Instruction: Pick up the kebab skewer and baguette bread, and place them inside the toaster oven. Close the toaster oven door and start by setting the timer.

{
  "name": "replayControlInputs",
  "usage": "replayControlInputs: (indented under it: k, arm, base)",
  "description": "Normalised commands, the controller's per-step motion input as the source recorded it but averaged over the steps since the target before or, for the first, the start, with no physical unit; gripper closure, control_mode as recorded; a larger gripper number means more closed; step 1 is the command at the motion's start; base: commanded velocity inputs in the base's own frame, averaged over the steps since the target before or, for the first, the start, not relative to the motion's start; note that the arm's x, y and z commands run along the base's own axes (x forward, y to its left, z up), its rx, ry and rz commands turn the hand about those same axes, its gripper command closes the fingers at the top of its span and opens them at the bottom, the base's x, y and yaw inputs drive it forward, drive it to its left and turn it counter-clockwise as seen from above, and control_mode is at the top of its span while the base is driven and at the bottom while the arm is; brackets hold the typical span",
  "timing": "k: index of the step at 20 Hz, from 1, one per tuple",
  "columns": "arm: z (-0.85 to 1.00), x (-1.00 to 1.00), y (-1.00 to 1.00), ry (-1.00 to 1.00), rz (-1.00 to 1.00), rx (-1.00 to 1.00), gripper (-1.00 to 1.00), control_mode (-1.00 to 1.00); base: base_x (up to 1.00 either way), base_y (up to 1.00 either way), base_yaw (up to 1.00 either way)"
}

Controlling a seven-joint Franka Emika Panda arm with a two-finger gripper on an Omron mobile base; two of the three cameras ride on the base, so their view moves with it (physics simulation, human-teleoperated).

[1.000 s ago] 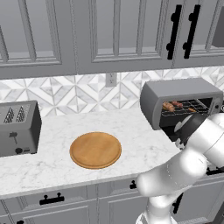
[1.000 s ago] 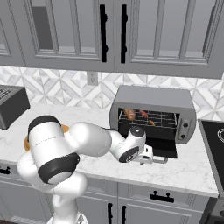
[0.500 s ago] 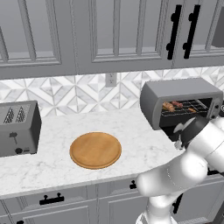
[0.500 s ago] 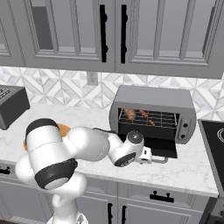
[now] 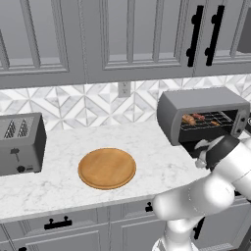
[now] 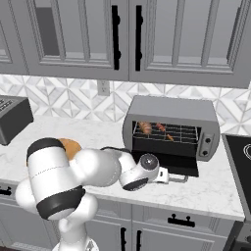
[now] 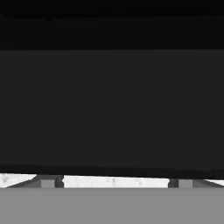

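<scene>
Two foods already lie on the wire rack inside the toaster oven in the left base view: the baguette bread to the left and the kebab skewer just beside it, both well back from the opening. The round wooden board sits bare on the bench, with the slot toaster at the far left.

From the right base view, the toaster oven door hangs fully down and flat, and the claw sits at its front edge by the silver handle, jaws spread wide and gripping nothing. The risk, as I judge it, is a lift that starts off the handle: fingers could slide under the panel or skid along the bar, so the door drops back or the oven shifts on the bench.

Through the hand view, dark glass looms very close, with a strip of marble beneath. At such closeness a push could jam the door rather than swing it up.
</scene>
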Motion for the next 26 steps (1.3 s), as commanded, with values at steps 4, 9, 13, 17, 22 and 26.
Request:
replayControlInputs:
  k: [4,9,13,17,22,26]
  arm:
    - [0.74,0.71,0.29,-0.02,-0.09,0.00,-1.00,-1.00]
    - [0.86,0.81,0.19,0.00,-0.11,0.00,-1.00,-1.00]
    - [0.95,0.83,0.20,-0.02,-0.11,0.00,-1.00,-1.00]
    - [0.70,0.78,0.25,-0.11,-0.12,0.00,-1.00,-1.00]
    - [0.44,0.72,0.31,-0.25,-0.12,-0.02,-1.00,-1.00]
    - [0.18,0.61,0.45,-0.30,-0.13,-0.05,-1.00,-1.00]
  base:
    - [0.00,0.00,0.00]
    - [0.00,0.00,0.00]
    - [0.00,0.00,0.00]
    - [0.00,0.00,0.00]
    - [0.00,0.00,0.00]
    - [0.00,0.00,0.00]
